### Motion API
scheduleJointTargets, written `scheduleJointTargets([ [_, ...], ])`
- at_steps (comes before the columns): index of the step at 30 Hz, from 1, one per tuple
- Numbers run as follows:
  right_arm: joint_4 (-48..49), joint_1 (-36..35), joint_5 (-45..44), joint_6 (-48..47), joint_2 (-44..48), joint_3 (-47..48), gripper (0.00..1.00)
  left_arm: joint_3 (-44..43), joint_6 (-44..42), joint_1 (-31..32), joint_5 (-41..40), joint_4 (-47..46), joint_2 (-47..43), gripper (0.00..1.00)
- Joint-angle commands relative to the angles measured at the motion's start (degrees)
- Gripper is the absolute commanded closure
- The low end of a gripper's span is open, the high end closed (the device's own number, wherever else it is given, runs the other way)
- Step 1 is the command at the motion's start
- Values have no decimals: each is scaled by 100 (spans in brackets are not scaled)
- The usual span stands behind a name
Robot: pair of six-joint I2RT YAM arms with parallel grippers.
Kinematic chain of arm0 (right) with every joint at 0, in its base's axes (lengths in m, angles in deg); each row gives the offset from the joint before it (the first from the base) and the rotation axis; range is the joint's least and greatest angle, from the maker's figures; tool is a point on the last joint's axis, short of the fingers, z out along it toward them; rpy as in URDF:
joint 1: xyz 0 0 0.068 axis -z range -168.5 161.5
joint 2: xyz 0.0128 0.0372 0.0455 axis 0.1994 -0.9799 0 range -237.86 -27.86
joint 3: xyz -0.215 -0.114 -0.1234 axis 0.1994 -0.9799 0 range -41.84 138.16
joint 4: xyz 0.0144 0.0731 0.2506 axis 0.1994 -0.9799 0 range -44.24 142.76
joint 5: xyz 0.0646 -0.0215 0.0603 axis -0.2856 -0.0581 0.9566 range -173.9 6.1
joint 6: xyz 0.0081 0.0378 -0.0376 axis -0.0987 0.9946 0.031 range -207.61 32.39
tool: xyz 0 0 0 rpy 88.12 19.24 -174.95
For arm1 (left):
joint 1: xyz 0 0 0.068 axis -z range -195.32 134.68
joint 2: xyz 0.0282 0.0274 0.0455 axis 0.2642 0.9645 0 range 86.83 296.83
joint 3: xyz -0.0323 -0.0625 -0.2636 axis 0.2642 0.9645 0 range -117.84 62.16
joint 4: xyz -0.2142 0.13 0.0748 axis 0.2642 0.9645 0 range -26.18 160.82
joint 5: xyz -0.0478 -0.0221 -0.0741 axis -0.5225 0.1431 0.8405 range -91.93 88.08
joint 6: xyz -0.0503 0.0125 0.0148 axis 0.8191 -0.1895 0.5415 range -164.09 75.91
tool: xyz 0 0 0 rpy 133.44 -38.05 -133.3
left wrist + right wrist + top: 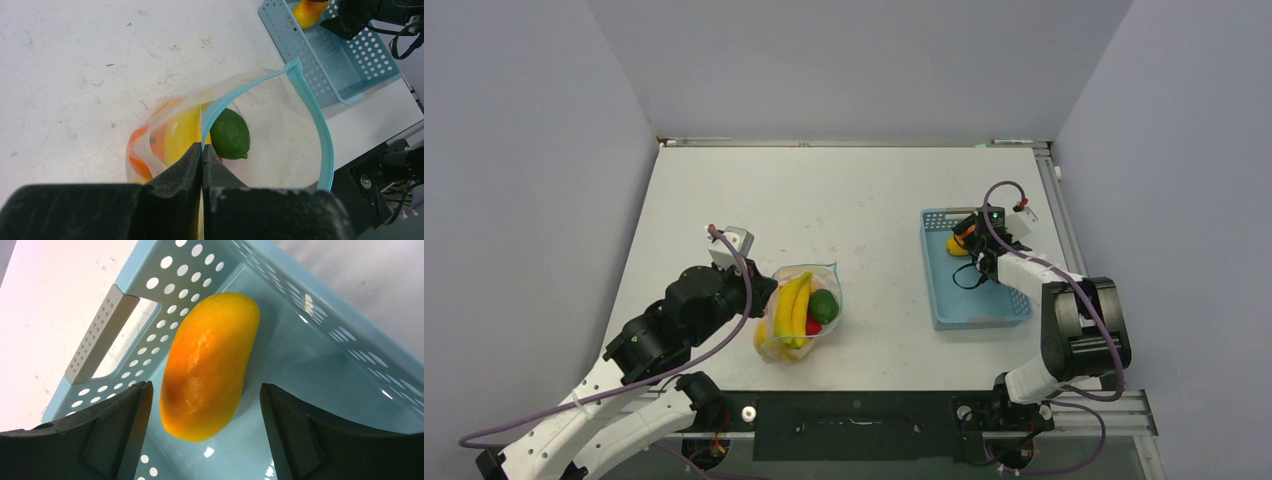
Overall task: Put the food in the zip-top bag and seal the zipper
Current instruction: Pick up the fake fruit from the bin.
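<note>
The clear zip-top bag lies on the table left of centre with its mouth held open. My left gripper is shut on the near edge of the bag's light blue zipper. Inside the bag are yellow bananas, a green fruit, and orange and red pieces. At the right, an orange-yellow fruit lies in the far end of the light blue basket. My right gripper is open, with one finger on either side of that fruit and gaps on both sides.
The light blue basket stands at the right of the white table, near its right edge. Grey walls close in the left, right and back. A black rail with both arm bases runs along the near edge.
</note>
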Motion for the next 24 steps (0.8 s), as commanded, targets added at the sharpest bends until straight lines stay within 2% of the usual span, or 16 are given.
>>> scheduleJointTargets([
  [1,426,89,-2,125,-166,-40,23,6,10,-75,108,-258,-20,100],
  [8,604,151,107,169,-264,-121,35,27,14,-160,155,-267,28,100],
  [16,639,240,236,69,-74,-229,69,42,23,-251,205,-270,59,100],
  [19,565,241,255,-11,152,-262,79,46,23,-283,234,-281,75,100],
  [24,416,241,348,-173,663,-305,85,60,32,-382,314,-324,94,100],
])
